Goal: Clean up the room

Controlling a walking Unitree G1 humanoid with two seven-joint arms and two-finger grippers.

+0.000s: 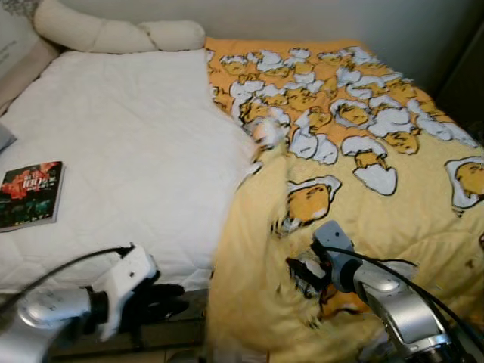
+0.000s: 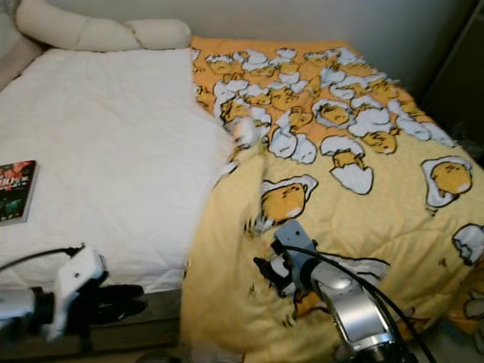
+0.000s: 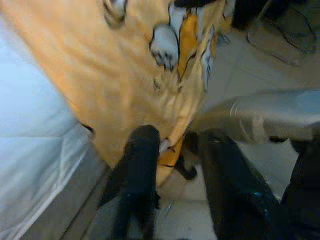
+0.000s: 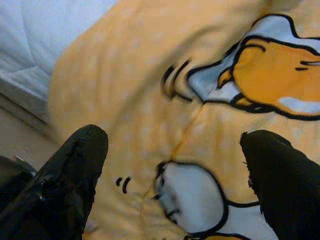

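A yellow blanket printed with cartoon eggs covers the right half of the bed and hangs over its front edge. The bare white mattress shows on the left half. My right gripper is open, its fingers spread just above the blanket near the front of the bed. My left gripper is low at the bed's front edge, pointing right toward the hanging blanket. In the left wrist view its fingers stand apart, with the blanket's hem just beyond the gap.
A book with a dark red cover lies on the mattress at the left. A long cream pillow lies along the head of the bed. Dark furniture stands at the far right. Cables lie on the floor beside the bed.
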